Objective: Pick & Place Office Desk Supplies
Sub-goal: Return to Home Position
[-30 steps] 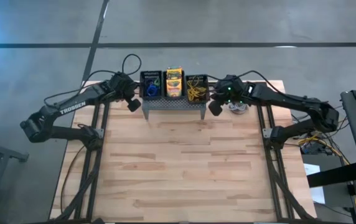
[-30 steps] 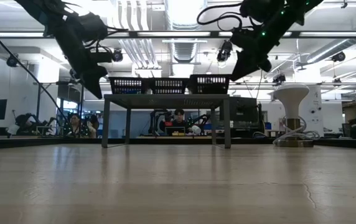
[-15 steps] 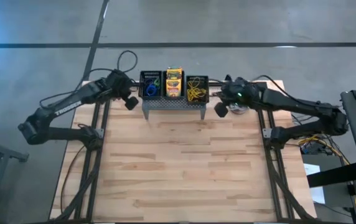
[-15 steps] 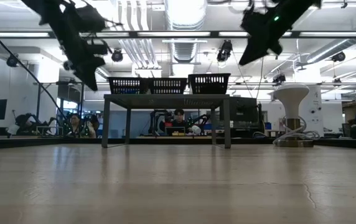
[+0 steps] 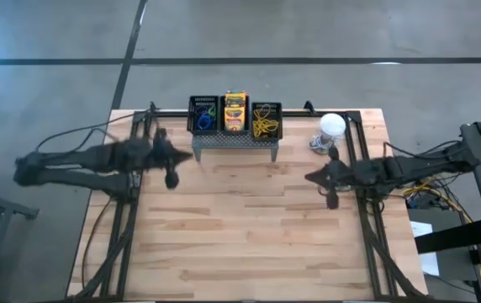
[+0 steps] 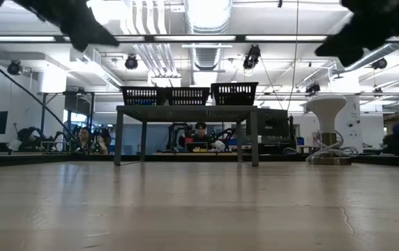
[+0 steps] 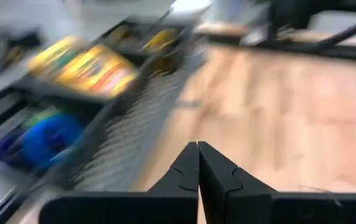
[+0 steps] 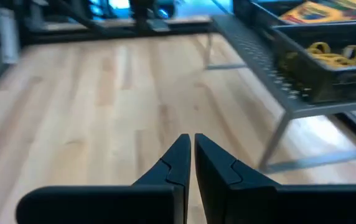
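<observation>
My left gripper [image 7: 197, 149] and right gripper [image 8: 192, 140] both have fingers together, holding nothing. Bins [image 5: 191, 116] sit loaded on the stand [image 5: 234, 141] at the table's [image 5: 249, 231] far edge, nearer my left gripper than my right.

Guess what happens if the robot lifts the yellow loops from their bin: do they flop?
Probably floppy: the yellow loops lie in a thin, tangled heap in the black mesh bin, so they would likely dangle and stretch. They look thin, so probably light. Since they are tangled, lifting one may drag others along.
</observation>
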`<state>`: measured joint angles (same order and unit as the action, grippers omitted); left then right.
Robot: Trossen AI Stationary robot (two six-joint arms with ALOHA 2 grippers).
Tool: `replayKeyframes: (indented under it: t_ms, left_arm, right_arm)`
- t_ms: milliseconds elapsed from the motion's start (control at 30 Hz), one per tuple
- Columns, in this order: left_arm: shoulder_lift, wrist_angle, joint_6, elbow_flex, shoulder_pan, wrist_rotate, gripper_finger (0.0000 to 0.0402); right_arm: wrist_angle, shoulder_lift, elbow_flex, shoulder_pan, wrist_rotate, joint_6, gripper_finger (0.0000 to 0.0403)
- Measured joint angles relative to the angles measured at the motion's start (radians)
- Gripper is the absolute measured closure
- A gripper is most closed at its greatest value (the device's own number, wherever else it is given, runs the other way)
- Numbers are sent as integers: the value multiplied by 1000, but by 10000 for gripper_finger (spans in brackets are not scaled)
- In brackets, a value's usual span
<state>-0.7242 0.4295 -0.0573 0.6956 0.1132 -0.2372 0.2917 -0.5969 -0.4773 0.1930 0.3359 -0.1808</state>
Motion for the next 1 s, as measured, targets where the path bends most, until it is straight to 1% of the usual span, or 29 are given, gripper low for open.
replayKeyframes:
  t_ms: [33, 100, 200, 267, 333, 433, 533, 667, 733, 867, 1000]
  left_arm:
    - [4, -49, 0, -21, -69, -34, 400]
    - [4, -149, 0, -59, -208, -133, 400]
    - [-17, -233, 5, -97, -375, -291, 400]
    - [-26, -235, 1, -115, -448, -364, 400]
    - [-32, -239, -26, -132, -480, -395, 400]
    - [-32, -246, -82, -163, -472, -392, 400]
    - [-24, -259, -78, -207, -433, -340, 399]
    - [-13, -352, -49, -261, -370, -213, 399]
    - [-9, -419, -28, -289, -340, -195, 399]
    - [1, -536, -21, -341, -294, -172, 399]
    - [1, -624, -18, -394, -263, -89, 398]
  right_arm:
    - [-18, 42, 37, 23, 0, 0, 385]
    - [-71, 124, 109, 54, -24, 11, 385]
    - [-194, 248, 207, 43, -149, 74, 385]
    - [-263, 328, 255, 20, -227, 100, 385]
    - [-269, 405, 286, -9, -267, 103, 385]
    - [-244, 506, 319, -46, -274, 118, 385]
    - [-225, 595, 363, -73, -286, 127, 385]
    - [-262, 588, 428, -86, -332, 108, 385]
    - [-327, 583, 465, -89, -337, 109, 385]
    - [-318, 579, 469, -91, -329, 105, 385]
    - [-330, 584, 468, -91, -329, 100, 385]
